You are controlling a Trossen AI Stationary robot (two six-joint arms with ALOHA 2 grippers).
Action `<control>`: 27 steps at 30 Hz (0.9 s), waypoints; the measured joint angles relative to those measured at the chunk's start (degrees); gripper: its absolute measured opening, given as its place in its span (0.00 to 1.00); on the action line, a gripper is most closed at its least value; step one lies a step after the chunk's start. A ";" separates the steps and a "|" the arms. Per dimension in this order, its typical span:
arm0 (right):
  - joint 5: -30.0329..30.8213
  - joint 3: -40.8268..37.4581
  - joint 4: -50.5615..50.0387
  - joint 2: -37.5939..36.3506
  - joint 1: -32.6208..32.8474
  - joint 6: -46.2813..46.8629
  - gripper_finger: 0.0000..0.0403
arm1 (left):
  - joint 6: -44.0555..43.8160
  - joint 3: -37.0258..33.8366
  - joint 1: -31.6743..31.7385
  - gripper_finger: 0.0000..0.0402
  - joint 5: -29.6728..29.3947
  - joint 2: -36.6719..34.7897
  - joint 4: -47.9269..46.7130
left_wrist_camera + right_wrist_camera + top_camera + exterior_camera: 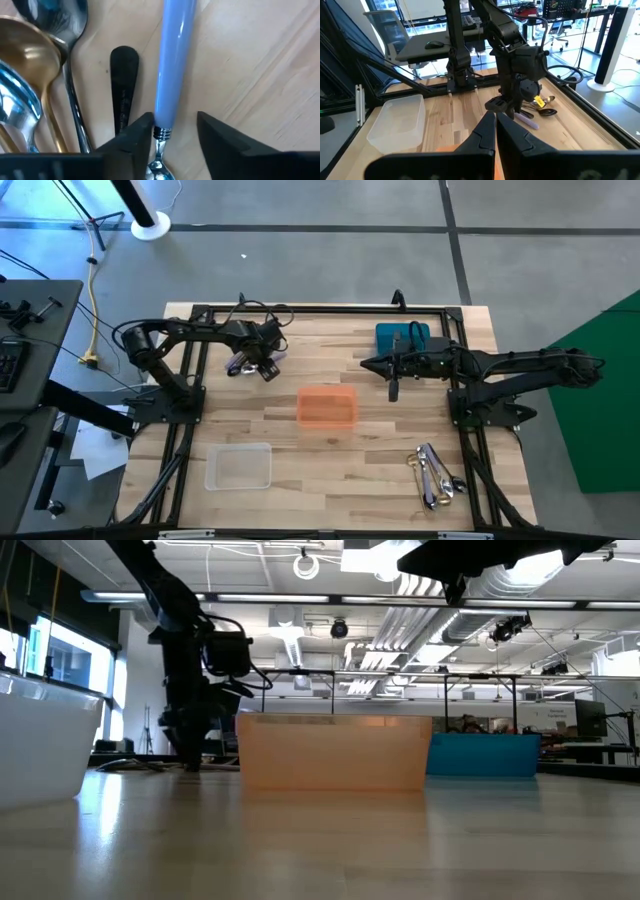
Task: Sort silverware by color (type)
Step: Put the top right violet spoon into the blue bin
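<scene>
Upper left of bench | left end effector fingers straddling blue-handled utensil, not yet clamped | right end effector closed, upper centre, empty | more silverware lower right

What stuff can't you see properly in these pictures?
- High view: the left gripper covers the silverware pile under it.
- High view: the second silverware pile is too small to sort by type.
- Low view: the orange bin walls hide its contents.
- Left wrist view: the blue-handled piece has its head cut off.
</scene>
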 joint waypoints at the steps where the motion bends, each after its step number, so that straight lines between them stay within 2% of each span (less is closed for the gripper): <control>1: 0.00 0.00 -0.01 0.00 0.00 0.01 0.00 | 0.46 0.00 0.00 0.25 0.11 -0.08 0.13; 4: 0.00 0.00 -0.01 0.00 0.00 0.02 0.00 | 0.77 0.00 0.02 0.09 0.44 -0.10 -0.02; 6: 0.00 0.00 -0.05 0.00 0.00 0.01 0.00 | 0.43 -0.02 0.04 0.04 0.57 -0.10 -0.12; 10: 0.00 0.00 -0.04 0.00 0.00 0.02 0.00 | -0.05 -0.04 0.00 0.07 0.57 -0.08 -0.18; 14: 0.00 0.00 -0.04 0.00 0.00 0.02 0.00 | 0.53 -0.08 0.00 0.04 0.58 -0.42 -0.55; 27: -0.02 0.00 -0.31 0.00 0.00 0.02 0.00 | 1.85 -0.39 -0.08 0.04 -0.12 -4.12 -0.53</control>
